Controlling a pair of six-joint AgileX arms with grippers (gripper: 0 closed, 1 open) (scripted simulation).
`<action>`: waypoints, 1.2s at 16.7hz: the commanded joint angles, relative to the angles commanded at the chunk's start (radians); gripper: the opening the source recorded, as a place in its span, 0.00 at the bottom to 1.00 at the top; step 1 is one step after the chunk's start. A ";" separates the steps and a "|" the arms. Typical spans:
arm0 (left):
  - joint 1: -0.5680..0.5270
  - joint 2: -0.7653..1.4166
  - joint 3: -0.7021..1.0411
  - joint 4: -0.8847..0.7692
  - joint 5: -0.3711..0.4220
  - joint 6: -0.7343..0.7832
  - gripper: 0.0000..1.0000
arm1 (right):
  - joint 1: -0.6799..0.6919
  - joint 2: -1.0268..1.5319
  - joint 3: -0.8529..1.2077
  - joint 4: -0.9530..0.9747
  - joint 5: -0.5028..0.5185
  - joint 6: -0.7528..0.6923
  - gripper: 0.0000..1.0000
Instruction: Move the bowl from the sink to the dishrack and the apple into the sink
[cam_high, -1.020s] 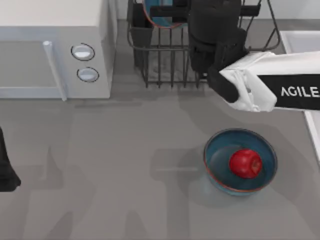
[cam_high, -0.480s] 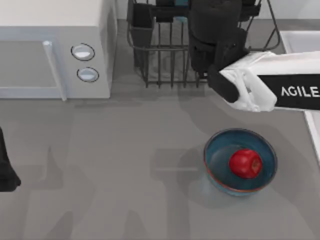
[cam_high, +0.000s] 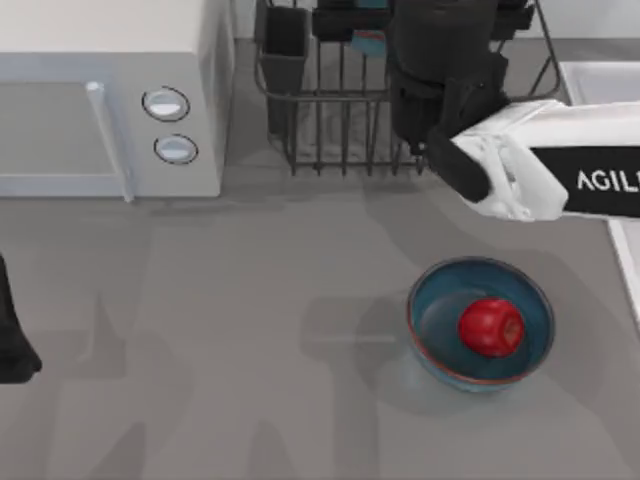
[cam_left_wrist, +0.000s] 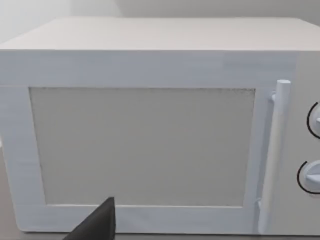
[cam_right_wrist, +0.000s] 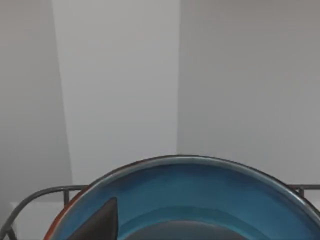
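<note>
My right gripper (cam_high: 355, 22) reaches over the dark wire dishrack (cam_high: 330, 130) at the back of the table and is open at the teal-blue bowl (cam_right_wrist: 200, 195). In the top view only a sliver of the bowl (cam_high: 372, 42) shows beside the arm. In the right wrist view its orange-rimmed edge sits between the rack wires. The red apple (cam_high: 490, 326) lies inside a second, identical bowl (cam_high: 440, 300) on the table at the front right. The sink (cam_high: 600, 82) is a white rim at the right edge. My left arm (cam_high: 10, 345) is parked at the left edge.
A white microwave (cam_high: 100, 100) with two round knobs stands at the back left, and the left wrist view faces its door (cam_left_wrist: 150, 145). The rack's black utensil cup (cam_high: 285, 60) stands at its left corner. Bare grey tabletop spreads across the middle and front left.
The right arm has shifted slightly right and toward the back. The released bowl has not gone with it and is now mostly hidden at the top edge. The apple, its bowl and the left arm are unmoved.
</note>
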 joint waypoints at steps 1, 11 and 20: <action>0.000 0.000 0.000 0.000 0.000 0.000 1.00 | -0.015 -0.031 -0.021 -0.016 -0.006 0.004 1.00; 0.000 0.000 0.000 0.000 0.000 0.000 1.00 | -0.286 -0.804 -0.502 -0.326 -0.211 0.039 1.00; 0.000 0.000 0.000 0.000 0.000 0.000 1.00 | -0.529 -1.708 -1.072 -0.598 -0.523 0.007 1.00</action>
